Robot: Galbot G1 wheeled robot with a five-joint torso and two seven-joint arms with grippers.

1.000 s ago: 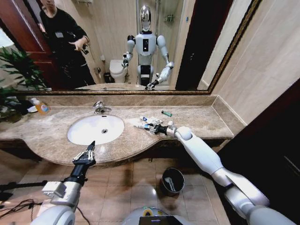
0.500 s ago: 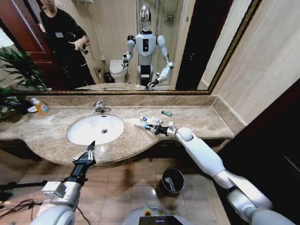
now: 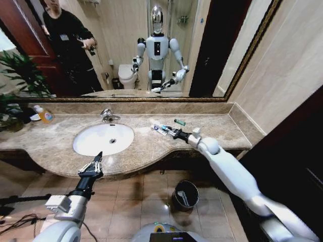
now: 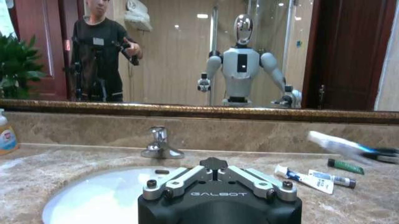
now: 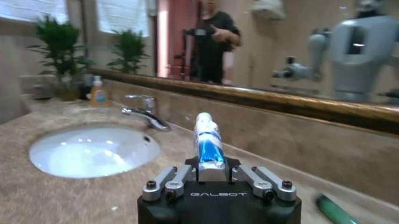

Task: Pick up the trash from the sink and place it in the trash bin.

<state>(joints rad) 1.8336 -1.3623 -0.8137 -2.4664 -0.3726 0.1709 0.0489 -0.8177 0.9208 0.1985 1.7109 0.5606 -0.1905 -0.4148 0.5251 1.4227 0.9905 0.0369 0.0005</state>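
Note:
My right gripper hangs just above the marble counter, right of the sink, shut on a white-and-blue tube of trash that sticks out past its fingers. More trash lies on the counter beside it: two small white-and-blue tubes and a dark green tube. The basin of the sink holds no litter that I can see. The black trash bin stands on the floor below the counter. My left gripper waits shut, in front of the counter's edge before the sink.
A chrome faucet rises behind the basin and an orange soap bottle stands at the counter's far left, next to a plant. A mirror runs along the wall. A dark door panel closes in the right side.
My right gripper has lifted off the counter with the tube and drawn back to the right. The left arm has not moved.

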